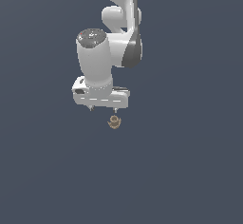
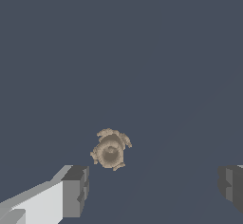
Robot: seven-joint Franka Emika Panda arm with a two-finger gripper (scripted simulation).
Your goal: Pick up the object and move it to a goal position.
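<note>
The object (image 1: 114,121) is a tiny tan-brown lumpy thing with a darker hollow, lying on the dark grey floor. In the exterior view it sits just below my white gripper (image 1: 103,108), under the fingertip on the exterior view's right. In the wrist view the object (image 2: 110,149) lies a little beyond the line between my fingers, nearer one grey pad (image 2: 76,191) than the other pad (image 2: 231,186). My gripper (image 2: 154,189) is open wide and empty.
The dark grey floor (image 1: 190,171) spreads flat all around. The white arm (image 1: 116,33) rises above the gripper toward the top of the exterior view. Nothing else shows.
</note>
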